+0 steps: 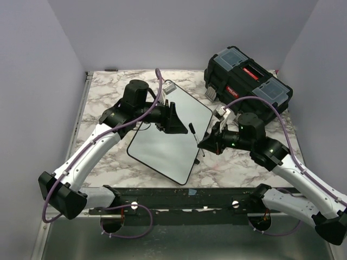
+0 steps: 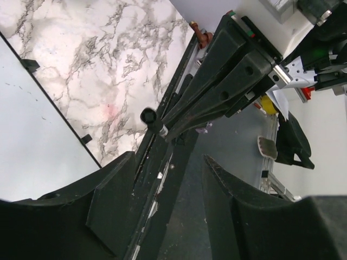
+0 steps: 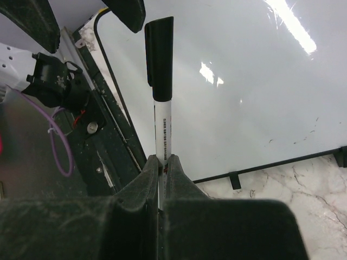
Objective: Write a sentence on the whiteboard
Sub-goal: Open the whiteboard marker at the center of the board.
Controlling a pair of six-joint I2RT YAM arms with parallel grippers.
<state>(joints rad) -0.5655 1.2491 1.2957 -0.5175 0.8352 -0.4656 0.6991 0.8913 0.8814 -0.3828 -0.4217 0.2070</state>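
Note:
The whiteboard (image 1: 162, 142) lies tilted on the marble table, white with a thin black rim. No written words show on it, only faint specks. My right gripper (image 1: 204, 144) is shut on a white marker (image 3: 162, 122) whose black cap (image 3: 159, 51) is on and points toward my left gripper. In the top view the marker (image 1: 193, 134) stands over the board's right side. My left gripper (image 1: 179, 125) hovers open and empty over the board, just left of the marker. In the left wrist view the left gripper (image 2: 168, 162) faces the marker's cap end (image 2: 147, 115).
A black toolbox (image 1: 246, 81) stands at the back right. My left wrist camera is over the board's far corner. Bare marble table (image 1: 103, 89) lies left of the board. The black frame rail (image 1: 179, 197) runs along the near edge.

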